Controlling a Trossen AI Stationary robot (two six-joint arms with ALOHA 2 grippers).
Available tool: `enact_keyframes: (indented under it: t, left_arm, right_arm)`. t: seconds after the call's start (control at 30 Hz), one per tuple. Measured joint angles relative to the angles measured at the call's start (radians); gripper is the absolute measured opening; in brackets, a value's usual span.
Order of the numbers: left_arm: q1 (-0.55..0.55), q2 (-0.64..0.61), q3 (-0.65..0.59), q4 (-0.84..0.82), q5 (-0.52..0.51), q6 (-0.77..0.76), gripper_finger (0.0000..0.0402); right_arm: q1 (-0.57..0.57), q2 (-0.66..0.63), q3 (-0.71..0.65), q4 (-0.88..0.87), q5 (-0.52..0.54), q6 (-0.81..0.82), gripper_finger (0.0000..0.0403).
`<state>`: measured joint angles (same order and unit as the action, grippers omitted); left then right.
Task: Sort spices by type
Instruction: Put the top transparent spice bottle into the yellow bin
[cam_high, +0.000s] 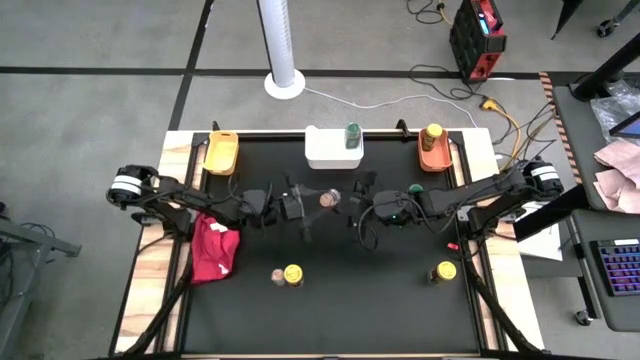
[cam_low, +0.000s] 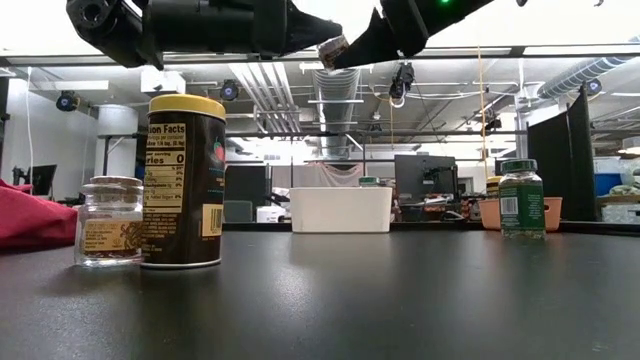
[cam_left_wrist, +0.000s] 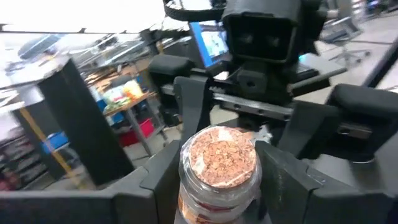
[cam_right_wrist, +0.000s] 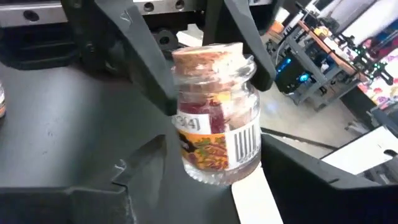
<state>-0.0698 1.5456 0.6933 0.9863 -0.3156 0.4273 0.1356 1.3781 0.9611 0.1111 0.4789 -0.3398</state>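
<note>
Left gripper (cam_high: 300, 205): fingers clamped on the small clear glass spice jar with the cork-brown top (cam_high: 329, 199), mid-air over table centre.
Right gripper (cam_high: 352, 203): at the jar's 3 o'clock, fingers spread either side, not gripping.
Jar axis: roughly level, cork end towards the left gripper.
Jar look: reddish flakes, barcode label.
Nearer arm: both meet here; looks like a handover.

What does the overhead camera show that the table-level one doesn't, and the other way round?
Only the high view: the yellow tray and the whole length of both arms. Only the low view: the printed label on the tall yellow-lidded jar, and the room behind the table. Both: the cork-topped jar raised between the left end effector and the right end effector, the white tray, and the red cloth.
</note>
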Motion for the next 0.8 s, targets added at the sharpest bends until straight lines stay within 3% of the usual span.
enact_keyframes:
  t: [0.1, 0.2, 0.27, 0.33, 0.5, 0.63, 0.8]
  left_arm:
    - [0.001, -0.011, 0.000, -0.007, -0.118, -0.001, 0.0161]
    - [0.005, -0.041, 0.000, -0.033, -0.313, 0.017, 0.0161]
    - [0.015, -0.072, 0.000, -0.091, -0.461, 0.025, 0.0161]
    - [0.044, -0.117, 0.000, -0.201, -0.526, 0.008, 0.0161]
    - [0.179, -0.252, 0.000, -0.546, -0.475, -0.225, 0.0161]
    - [0.338, -0.341, 0.000, -0.818, -0.410, -0.422, 0.0161]
    - [0.537, -0.401, 0.000, -1.032, -0.287, -0.556, 0.0161]
  right_arm:
    - [-0.002, -0.007, 0.000, -0.001, 0.038, 0.009, 0.0264]
    - [-0.010, -0.016, 0.000, -0.004, 0.089, 0.039, 0.0276]
    - [-0.025, -0.023, 0.000, -0.006, 0.109, 0.065, 0.0280]
    - [-0.045, -0.027, 0.000, -0.010, 0.115, 0.079, 0.0280]
    - [-0.095, -0.027, 0.000, -0.040, 0.104, 0.093, 0.0266]
    - [-0.145, -0.027, 0.000, -0.093, 0.031, 0.139, 0.0252]
    - [-0.195, -0.027, -0.009, -0.125, -0.018, 0.165, 0.0242]
